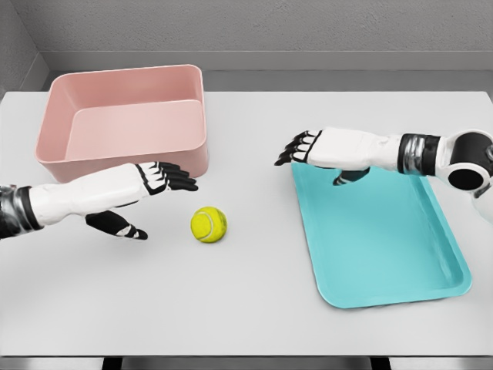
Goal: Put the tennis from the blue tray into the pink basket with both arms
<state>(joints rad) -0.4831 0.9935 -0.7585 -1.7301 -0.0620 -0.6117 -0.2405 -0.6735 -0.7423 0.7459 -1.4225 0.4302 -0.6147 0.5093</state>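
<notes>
A yellow-green tennis ball (209, 224) lies on the grey table, between the pink basket (123, 121) at the back left and the blue tray (385, 247) at the right. My left hand (158, 193) hovers just left of the ball, fingers spread, thumb hanging below, holding nothing. It sits in front of the basket's near wall. My right hand (308, 154) floats over the tray's far left corner, fingers relaxed and empty, pointing left. The ball rests apart from both hands.
The basket stands with nothing inside. The tray holds nothing. The table's front edge runs along the bottom, and a grey wall rises behind the table.
</notes>
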